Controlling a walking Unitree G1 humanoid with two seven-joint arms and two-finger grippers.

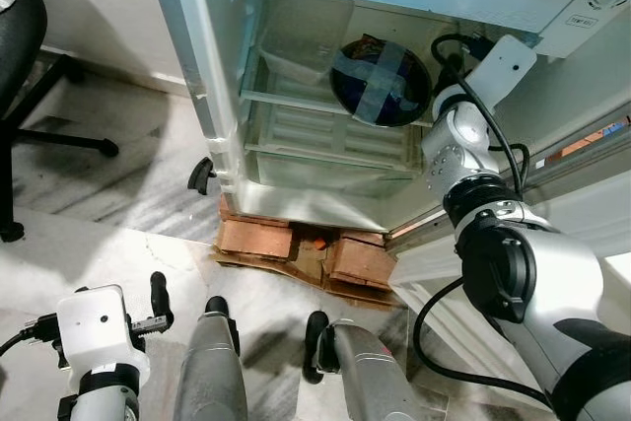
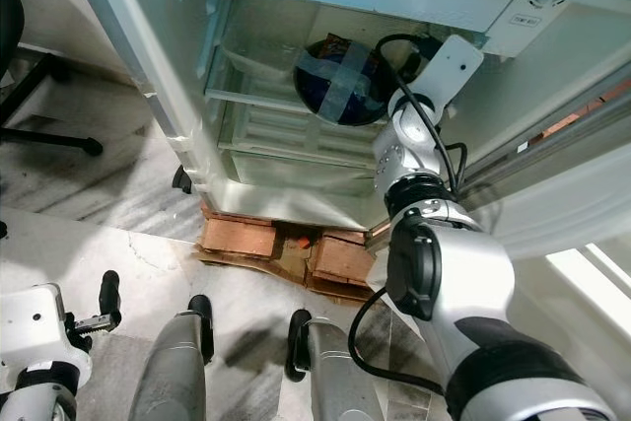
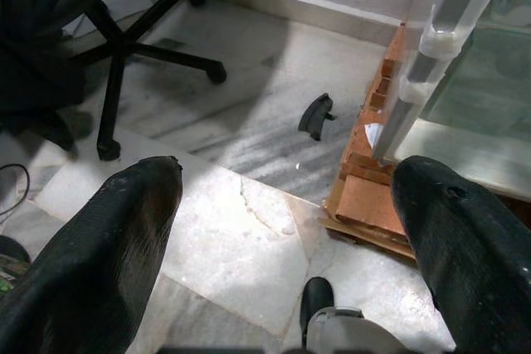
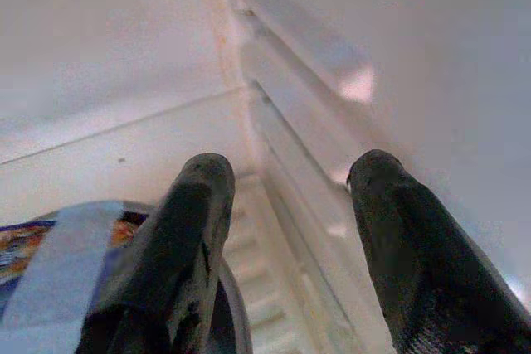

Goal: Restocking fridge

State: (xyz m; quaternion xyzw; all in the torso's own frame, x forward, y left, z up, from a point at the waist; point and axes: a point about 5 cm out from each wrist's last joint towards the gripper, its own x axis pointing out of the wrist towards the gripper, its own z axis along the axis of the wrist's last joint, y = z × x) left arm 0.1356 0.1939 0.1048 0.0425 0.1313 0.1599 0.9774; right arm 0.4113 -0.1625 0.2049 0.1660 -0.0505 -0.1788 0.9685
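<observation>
The fridge (image 1: 202,66) stands open in front of me. On its glass shelf (image 1: 286,101) lies a dark blue bowl (image 1: 380,83) covered with a cross of grey tape. My right arm (image 1: 463,145) reaches inside, just to the right of the bowl. In the right wrist view my right gripper (image 4: 290,170) is open, with one finger (image 4: 187,238) over the bowl's rim (image 4: 58,254) and nothing between the two. The white inner wall lies ahead of it. My left gripper (image 3: 286,173) hangs low at my left side, open and holding nothing above the marble floor.
The fridge rests on red bricks (image 1: 256,239) and cardboard. Its open door (image 1: 582,160) stands at the right. A black office chair (image 1: 20,36) is at the far left, and a small black part (image 1: 200,175) lies on the floor by the fridge corner. My legs (image 1: 212,362) show below.
</observation>
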